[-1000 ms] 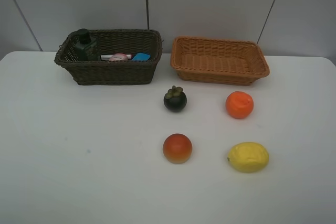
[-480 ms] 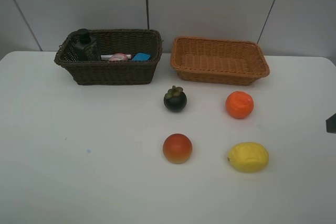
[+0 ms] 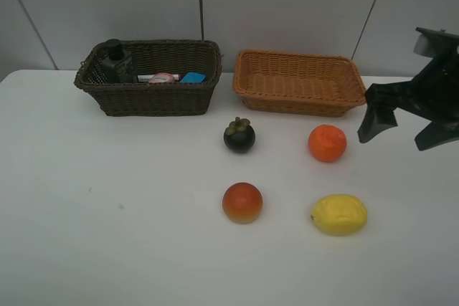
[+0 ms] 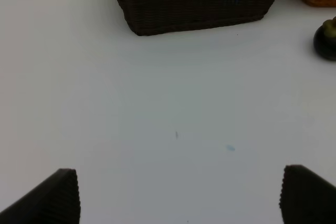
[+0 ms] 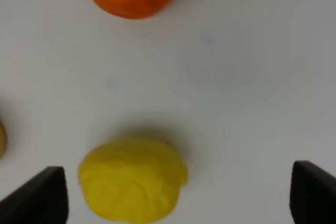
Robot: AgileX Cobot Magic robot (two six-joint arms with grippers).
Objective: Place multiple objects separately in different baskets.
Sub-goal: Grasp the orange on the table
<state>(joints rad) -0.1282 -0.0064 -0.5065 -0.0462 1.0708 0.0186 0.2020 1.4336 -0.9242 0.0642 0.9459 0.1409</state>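
The right gripper (image 3: 396, 136) hangs at the right edge of the high view, its jaws spread wide. The orange (image 3: 327, 142) lies just left of it, and the lemon (image 3: 338, 214) is lower left. The left gripper (image 4: 178, 195) is also spread, over the table (image 4: 157, 108), well apart from the dark basket (image 4: 194, 9).

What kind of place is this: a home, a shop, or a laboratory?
Probably a robot test bench in a laboratory. A white table stands against a plain grey panelled wall, and the black right end effector hangs open at the table's right side.
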